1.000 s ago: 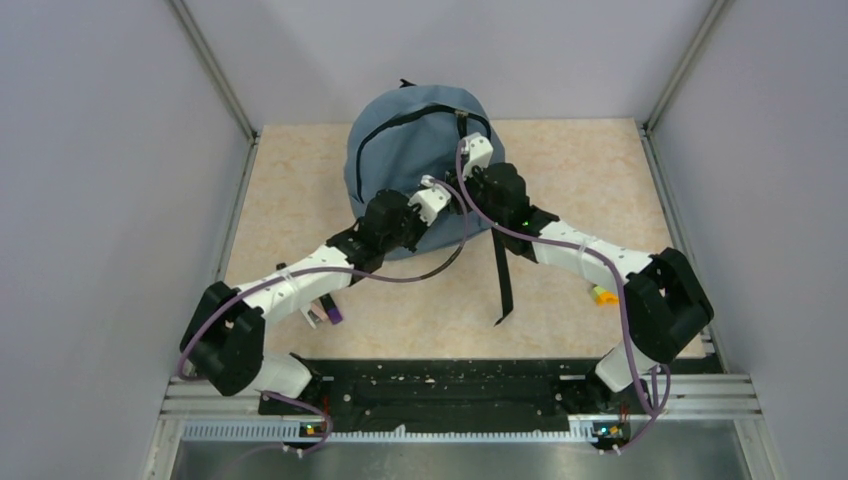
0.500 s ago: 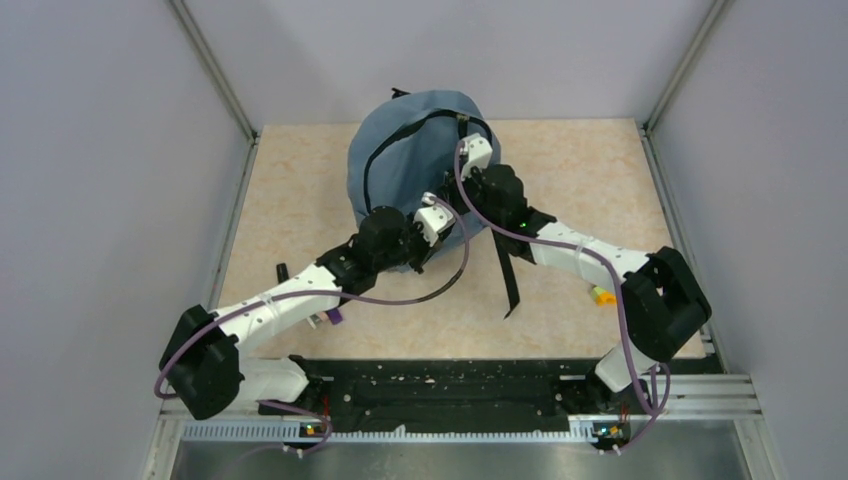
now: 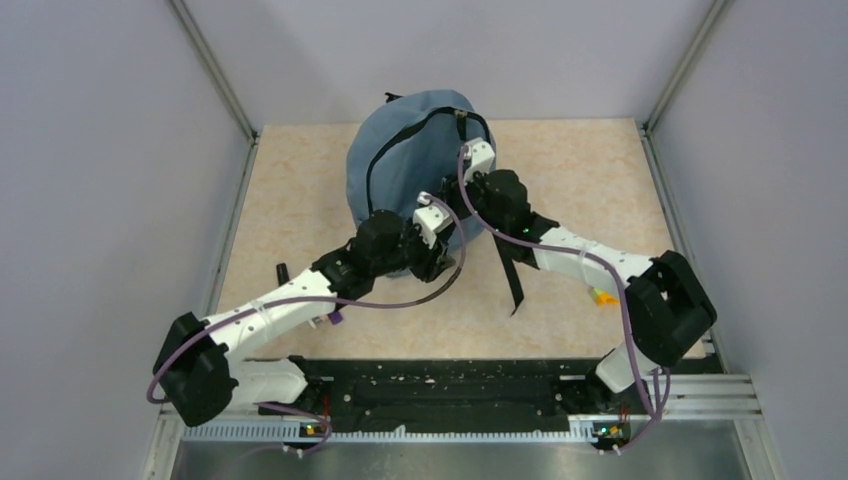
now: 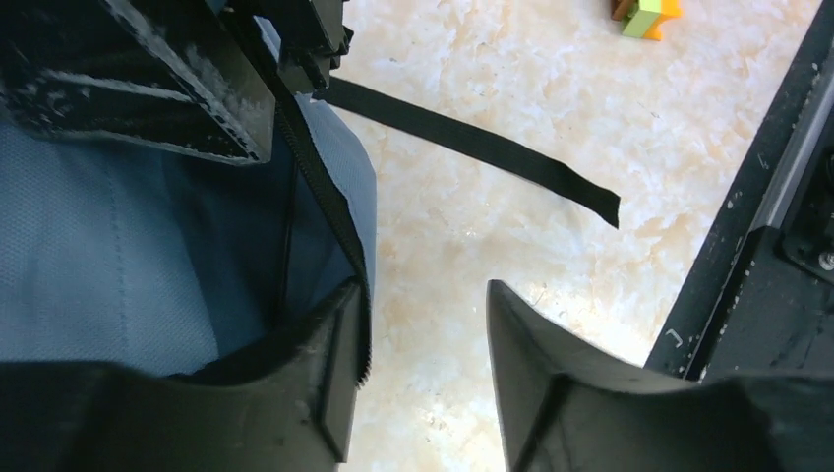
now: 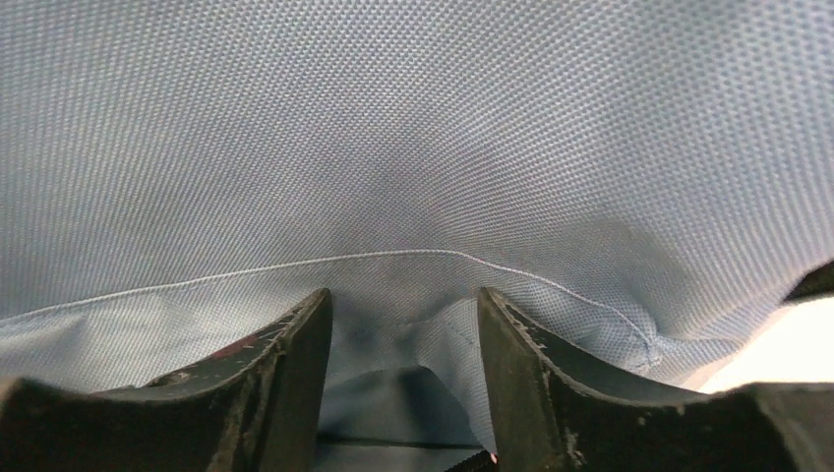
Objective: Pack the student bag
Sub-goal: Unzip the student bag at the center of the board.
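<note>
The student bag [image 3: 410,160], grey-blue with a black arched zipper, lies at the back middle of the table. My left gripper [image 3: 435,262] is at its near right edge. In the left wrist view this gripper [image 4: 423,295] is open over bare table, its left finger beside the bag's [image 4: 128,256] open zipper edge. My right gripper [image 3: 472,180] presses onto the bag's right side. In the right wrist view it [image 5: 403,295] is open, with a loose fold of bag fabric [image 5: 443,339] between the jaws.
A black strap [image 3: 510,275] trails from the bag toward the near edge and also shows as a strap [image 4: 472,147] in the left wrist view. An orange-and-yellow item [image 3: 600,295] lies near the right arm, a purple one [image 3: 333,318] under the left arm. A black rail [image 3: 440,385] runs along the near edge.
The left arm has reached further toward the bag's near right edge. The bag's top is in about the same place. The right arm has hardly moved.
</note>
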Available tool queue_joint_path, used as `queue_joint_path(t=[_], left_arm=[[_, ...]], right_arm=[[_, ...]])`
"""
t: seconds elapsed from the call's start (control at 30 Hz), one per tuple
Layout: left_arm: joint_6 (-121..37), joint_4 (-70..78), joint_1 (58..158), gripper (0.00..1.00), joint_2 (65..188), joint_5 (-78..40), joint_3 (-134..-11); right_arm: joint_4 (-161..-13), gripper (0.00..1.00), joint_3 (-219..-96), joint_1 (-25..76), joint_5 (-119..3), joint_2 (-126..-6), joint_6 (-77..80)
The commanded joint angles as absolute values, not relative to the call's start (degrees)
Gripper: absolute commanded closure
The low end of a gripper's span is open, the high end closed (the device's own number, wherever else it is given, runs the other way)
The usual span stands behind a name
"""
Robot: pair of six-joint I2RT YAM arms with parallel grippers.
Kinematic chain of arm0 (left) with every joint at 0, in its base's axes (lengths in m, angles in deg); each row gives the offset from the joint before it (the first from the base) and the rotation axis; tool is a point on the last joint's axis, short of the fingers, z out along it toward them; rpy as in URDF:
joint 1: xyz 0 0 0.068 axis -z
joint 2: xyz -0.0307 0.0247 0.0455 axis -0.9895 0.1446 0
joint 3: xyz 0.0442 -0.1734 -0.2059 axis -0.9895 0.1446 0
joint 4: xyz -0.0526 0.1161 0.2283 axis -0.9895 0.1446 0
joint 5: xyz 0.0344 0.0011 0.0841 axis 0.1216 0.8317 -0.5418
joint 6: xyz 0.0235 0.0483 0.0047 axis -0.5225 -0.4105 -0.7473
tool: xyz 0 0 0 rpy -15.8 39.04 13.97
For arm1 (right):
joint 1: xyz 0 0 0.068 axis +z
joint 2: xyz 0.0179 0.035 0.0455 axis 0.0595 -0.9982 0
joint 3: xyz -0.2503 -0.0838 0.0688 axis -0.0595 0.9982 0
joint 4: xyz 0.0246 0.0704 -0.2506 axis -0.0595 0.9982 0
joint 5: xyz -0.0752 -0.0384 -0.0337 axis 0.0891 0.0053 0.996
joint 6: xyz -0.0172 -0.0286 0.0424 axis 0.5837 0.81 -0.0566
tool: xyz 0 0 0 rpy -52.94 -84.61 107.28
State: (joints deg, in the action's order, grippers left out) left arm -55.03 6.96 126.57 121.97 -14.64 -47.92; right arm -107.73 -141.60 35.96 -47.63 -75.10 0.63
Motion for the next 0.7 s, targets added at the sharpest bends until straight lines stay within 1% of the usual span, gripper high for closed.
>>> queue_joint_path(t=[0.0, 0.1, 0.13, 0.27, 0.43, 0.67], left_arm=[[-50.97, 7.56, 128.09, 0.39, 116.8, -12.71, -47.41], [-49.99, 6.96, 128.12, 0.28, 115.55, -13.2, -47.22], [-49.51, 6.79, 128.09, 0.26, 115.2, -13.17, -47.22], [-46.86, 6.89, 128.16, 0.24, 113.48, -15.22, -46.95], [-44.43, 6.76, 128.09, 0.22, 108.52, -21.08, -43.58], [-42.93, 8.34, 128.1, 0.2, 103.58, -23.37, -41.49]], right_arm=[[-107.42, 0.39, -139.58, 34.91, -49.13, -69.69, 2.37], [-106.5, 0.33, -137.86, 34.91, -53.51, -66.13, 2.09], [-106.26, 0.32, -137.29, 34.91, -54.42, -65.02, 2.03], [-104.93, 0.29, -135.46, 34.91, -55.86, -60.81, 1.09], [-103.96, 0.26, -133.59, 34.82, -54.65, -56.28, -0.15], [-102.6, 0.25, -135.24, 34.82, -51.45, -58.91, 0.73]])
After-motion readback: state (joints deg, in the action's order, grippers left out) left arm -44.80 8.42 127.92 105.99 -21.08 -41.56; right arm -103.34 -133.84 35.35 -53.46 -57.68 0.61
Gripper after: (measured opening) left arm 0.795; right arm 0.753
